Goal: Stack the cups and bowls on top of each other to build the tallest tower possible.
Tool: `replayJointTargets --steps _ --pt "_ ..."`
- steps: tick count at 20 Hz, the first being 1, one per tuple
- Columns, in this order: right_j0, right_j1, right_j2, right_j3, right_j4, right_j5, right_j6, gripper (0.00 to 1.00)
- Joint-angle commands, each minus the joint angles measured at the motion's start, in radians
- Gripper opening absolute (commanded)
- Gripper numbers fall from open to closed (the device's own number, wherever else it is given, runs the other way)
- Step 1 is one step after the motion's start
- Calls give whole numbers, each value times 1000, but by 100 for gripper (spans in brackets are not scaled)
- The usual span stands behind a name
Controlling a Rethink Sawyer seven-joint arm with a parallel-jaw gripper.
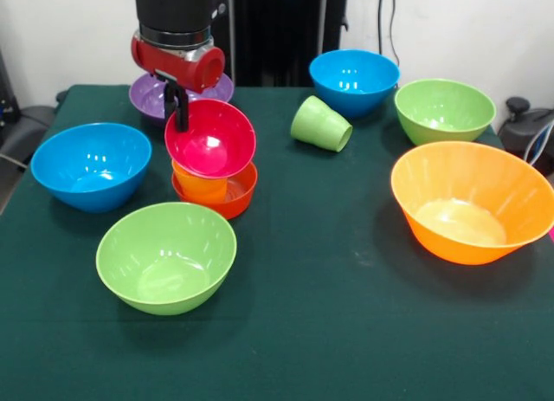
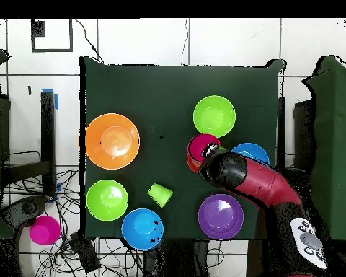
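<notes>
We judge the step in hand to be seating the magenta bowl (image 1: 210, 139) on the tower (image 1: 214, 181): it sits tilted on the orange cup (image 1: 199, 184), which stands in the small red-orange bowl (image 1: 227, 193), and the gripper (image 1: 180, 106) pinches its far rim at about eleven o'clock. Next we should level the bowl before letting go, since a tilted bowl may slide off. The light green cup (image 1: 321, 124) lies on its side at two o'clock from the tower, and blue, green, purple and orange bowls wait around it.
</notes>
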Motion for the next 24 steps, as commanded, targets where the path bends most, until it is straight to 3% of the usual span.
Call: replayJointTargets --steps 1,11,24 --pt "10 61 84 5 -81 16 -13 0" --pt "-2 59 87 21 -81 -2 -7 0" --pt "4 43 63 -8 -98 62 -36 0"
